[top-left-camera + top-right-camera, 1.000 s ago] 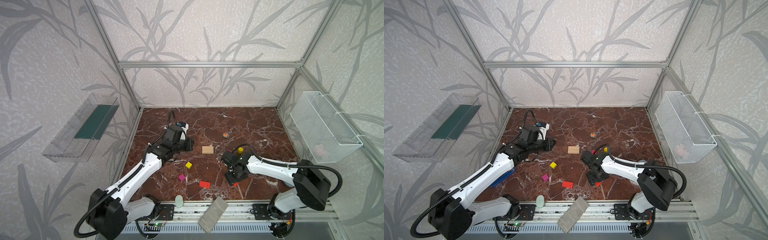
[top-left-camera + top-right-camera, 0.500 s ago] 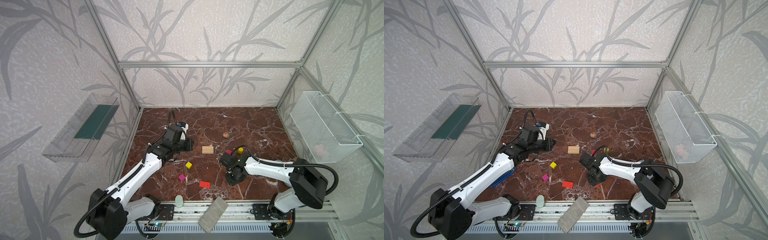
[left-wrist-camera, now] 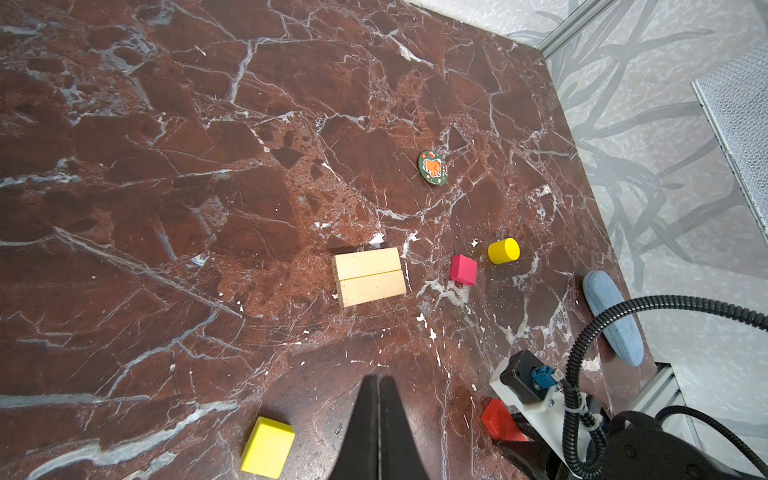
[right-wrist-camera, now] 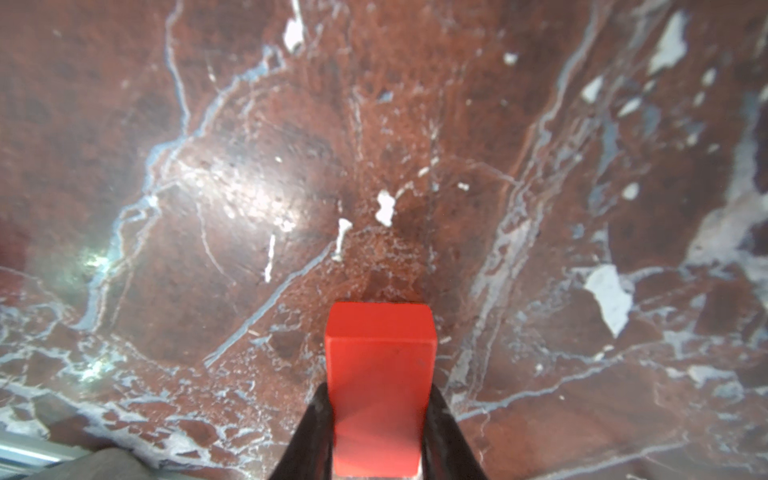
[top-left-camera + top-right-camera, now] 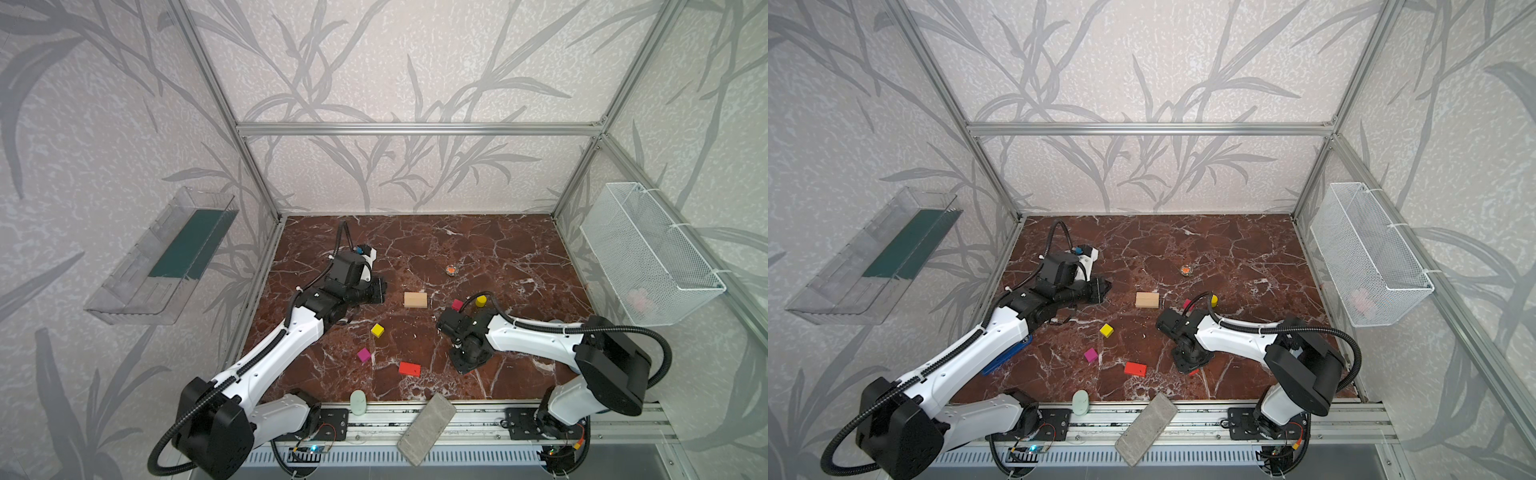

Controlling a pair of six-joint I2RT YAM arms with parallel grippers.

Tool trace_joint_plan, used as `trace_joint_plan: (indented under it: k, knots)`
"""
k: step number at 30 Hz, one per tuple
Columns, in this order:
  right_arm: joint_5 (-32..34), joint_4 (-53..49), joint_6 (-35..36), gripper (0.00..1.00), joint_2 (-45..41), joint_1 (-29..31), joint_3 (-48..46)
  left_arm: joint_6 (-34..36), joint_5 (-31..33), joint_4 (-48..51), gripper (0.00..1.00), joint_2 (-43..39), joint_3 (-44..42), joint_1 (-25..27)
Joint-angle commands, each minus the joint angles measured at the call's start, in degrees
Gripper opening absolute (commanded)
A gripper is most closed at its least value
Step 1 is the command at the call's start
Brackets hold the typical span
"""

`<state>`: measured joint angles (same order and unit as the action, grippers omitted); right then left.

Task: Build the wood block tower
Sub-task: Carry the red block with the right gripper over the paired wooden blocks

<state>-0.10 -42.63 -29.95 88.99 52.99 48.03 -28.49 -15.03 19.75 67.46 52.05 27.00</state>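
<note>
The left gripper (image 3: 379, 378) hangs pinched shut above bare floor. The right gripper (image 4: 378, 392) clamps a red block (image 4: 380, 353), plain in the right wrist view but nearly hidden in both top views. A grey brick (image 5: 427, 429) lies across the front rail (image 5: 478, 415). Only a top view shows the blue stapler (image 5: 1007, 357) under the left arm (image 5: 967, 357). The tan bars (image 3: 369, 276) lie touching, their seam clear only from the left wrist. Scattered singly around them are a second red block (image 5: 409, 368), two magenta cubes (image 5: 364, 354), a yellow cube (image 5: 377, 330) and a yellow cylinder (image 5: 481, 300). The floor (image 5: 498, 249) is red-brown veined marble, enclosed by leaf-patterned walls (image 5: 415, 62).
</note>
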Motion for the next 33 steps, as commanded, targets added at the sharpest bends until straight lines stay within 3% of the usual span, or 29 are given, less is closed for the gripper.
trace_joint_plan:
  k: [1, 4, 8, 19, 33]
  knots:
    - [2.06, -3.71, -1.13, 0.07, -2.36, 0.45, 2.82, 0.1, 1.03, 0.21, 0.01, -1.94, -0.56, 0.17]
    - [2.97, -3.71, -1.81, 0.01, -3.29, 0.45, 5.46, 0.28, 1.44, -0.3, 0.01, -2.16, -1.09, 0.15]
    - [4.51, -1.86, -2.4, 0.0, -1.75, 0.28, 9.52, 0.94, 3.16, -0.46, 0.01, -1.96, -1.88, 0.07]
    - [6.77, -7.28, -2.47, 0.0, 16.04, -2.64, 33.63, 1.77, 5.11, -0.61, 0.01, -2.67, -3.33, -0.03]
    - [3.34, -8.49, -8.38, 0.0, 27.21, -8.08, 46.15, 3.44, 8.23, 0.75, 0.01, -6.33, -4.07, -0.72]
